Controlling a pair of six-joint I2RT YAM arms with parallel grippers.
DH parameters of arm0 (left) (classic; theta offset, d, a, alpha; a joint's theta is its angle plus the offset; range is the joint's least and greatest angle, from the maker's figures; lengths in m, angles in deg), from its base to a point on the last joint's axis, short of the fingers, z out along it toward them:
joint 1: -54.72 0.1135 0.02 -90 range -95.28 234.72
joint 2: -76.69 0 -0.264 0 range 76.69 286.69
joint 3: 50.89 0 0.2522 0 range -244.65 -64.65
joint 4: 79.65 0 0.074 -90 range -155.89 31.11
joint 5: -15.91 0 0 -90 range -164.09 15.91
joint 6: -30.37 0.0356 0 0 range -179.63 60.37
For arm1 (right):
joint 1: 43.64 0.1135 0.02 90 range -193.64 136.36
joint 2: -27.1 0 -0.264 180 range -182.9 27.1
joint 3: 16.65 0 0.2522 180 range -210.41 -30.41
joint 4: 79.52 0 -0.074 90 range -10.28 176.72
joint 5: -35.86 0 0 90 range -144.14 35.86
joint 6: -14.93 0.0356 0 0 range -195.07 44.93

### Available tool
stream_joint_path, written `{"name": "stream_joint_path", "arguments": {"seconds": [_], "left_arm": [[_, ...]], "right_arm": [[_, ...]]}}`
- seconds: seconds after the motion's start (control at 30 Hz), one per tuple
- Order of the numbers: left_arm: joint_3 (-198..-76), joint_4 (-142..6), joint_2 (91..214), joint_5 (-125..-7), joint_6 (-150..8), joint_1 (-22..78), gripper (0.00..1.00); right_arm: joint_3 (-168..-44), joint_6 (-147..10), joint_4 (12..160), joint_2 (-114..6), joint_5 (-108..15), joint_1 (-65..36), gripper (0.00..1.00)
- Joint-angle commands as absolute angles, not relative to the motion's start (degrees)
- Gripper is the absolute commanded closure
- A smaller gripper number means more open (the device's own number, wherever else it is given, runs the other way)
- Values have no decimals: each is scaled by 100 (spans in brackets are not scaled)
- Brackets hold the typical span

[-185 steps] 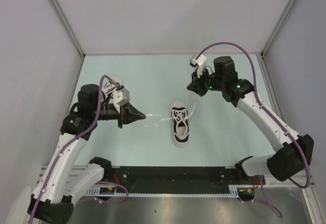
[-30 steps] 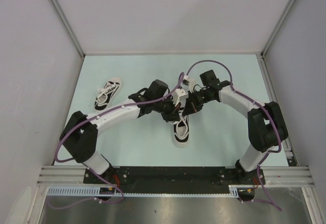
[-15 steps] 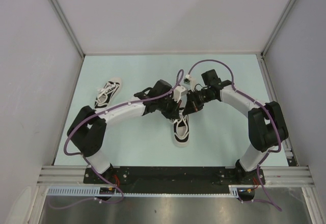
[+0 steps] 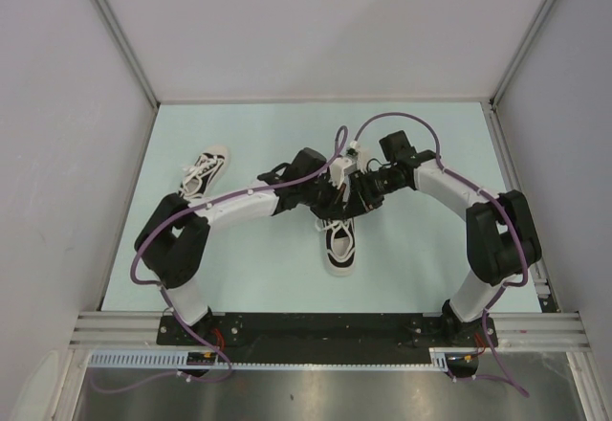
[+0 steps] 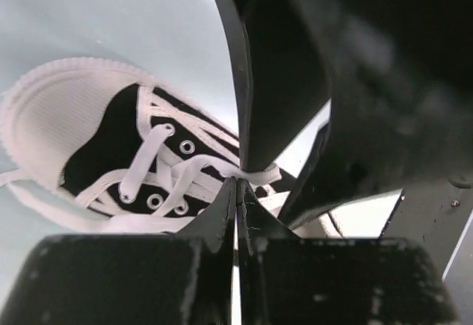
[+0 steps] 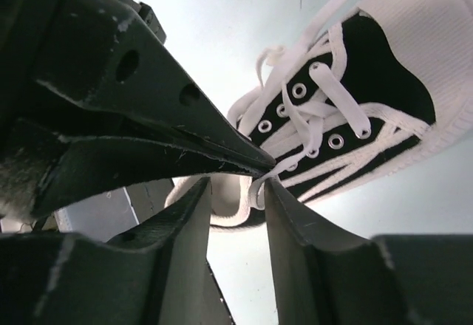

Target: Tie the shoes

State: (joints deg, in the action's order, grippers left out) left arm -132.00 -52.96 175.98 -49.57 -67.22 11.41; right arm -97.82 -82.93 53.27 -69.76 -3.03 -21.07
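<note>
Right, we're in the knotting step on the near shoe (image 4: 339, 249), which sits mid-table with its heel toward the arm bases, while the other shoe (image 4: 203, 174) lies well off to the left, near the wall (image 4: 96, 153). Our left gripper (image 5: 236, 189) has its jaws pressed together, pinching a white lace (image 5: 260, 170) just above the eyelets. Our right gripper (image 6: 238, 186) meets it tip to tip with jaws spread, the lace running past its gap but not clamped. Next, we reckon, the right must close on that strand, then both draw apart sideways without dragging the shoe. Room looks decent: bare table (image 4: 430, 268) either side and the front rail (image 4: 325, 323) well apart from the shoe, though the arms crowd each other.
</note>
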Motion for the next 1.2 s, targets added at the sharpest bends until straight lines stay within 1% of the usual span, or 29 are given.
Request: {"name": "stream_joint_path", "arguments": {"seconds": [0.0,0.03,0.13,0.23,0.3,0.5,0.63,0.73,0.9,1.1,1.17], "left_arm": [[-12811,-6341,17425,-4500,-6982,1139,100],[-12758,-6474,17416,-4369,-6991,1139,100],[-12696,-6773,17469,-4289,-7000,1148,100],[-12600,-7063,17460,-4219,-7009,1156,100],[-12451,-7335,17416,-4131,-7026,1157,100],[-12301,-7591,17355,-4034,-6947,1165,100],[-12240,-7801,17355,-3972,-6965,1174,100],[-12248,-7802,17390,-3963,-6965,1174,100],[-12248,-7820,17390,-3972,-6930,1174,100],[-12266,-7820,17416,-3972,-6903,1174,100],[-12266,-7820,17407,-3963,-6912,1183,100]], "right_arm": [[-9905,-8570,5017,-6853,-176,-2306,59],[-9905,-8605,4920,-6826,-141,-2342,57],[-9914,-8623,4858,-6756,51,-2570,54],[-9914,-8597,4806,-6677,211,-2842,48],[-9905,-8614,4770,-6668,185,-2948,48],[-9914,-8457,4787,-6852,-114,-3124,53],[-9905,-8307,4805,-7063,26,-3142,64],[-9905,-8167,4796,-7230,297,-3203,69],[-9905,-8000,4753,-7415,755,-3317,69],[-9905,-7955,4665,-7538,1177,-3370,63],[-9905,-7955,4647,-7573,1248,-3379,63]]}}
